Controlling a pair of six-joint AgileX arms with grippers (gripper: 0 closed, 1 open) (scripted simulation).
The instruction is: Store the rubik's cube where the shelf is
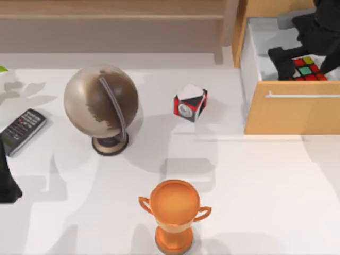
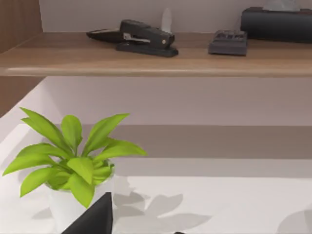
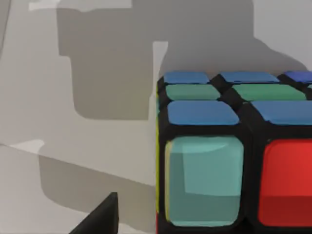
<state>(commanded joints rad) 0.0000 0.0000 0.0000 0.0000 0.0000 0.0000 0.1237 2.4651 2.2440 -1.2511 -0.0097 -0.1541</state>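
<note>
Misplacement is the chief hazard: the rubik's cube (image 1: pixel 307 69) sits inside the open drawer (image 1: pixel 255 64) at the surface's right, not on the shelf (image 1: pixel 106 17), which runs along the back left with its upright (image 1: pixel 229 26) beside the drawer. Leaving it there would fail the storage requirement as worded. The right tool (image 1: pixel 297 56) is down in the drawer, directly over and against the cube; it is not clenched on the cube. In the right wrist view the cube (image 3: pixel 234 156) sits immediately ahead of a dark fingertip (image 3: pixel 100 219). A careless withdrawal could catch the drawer wall. The left arm (image 1: pixel 6 180) is parked at the left edge.
</note>
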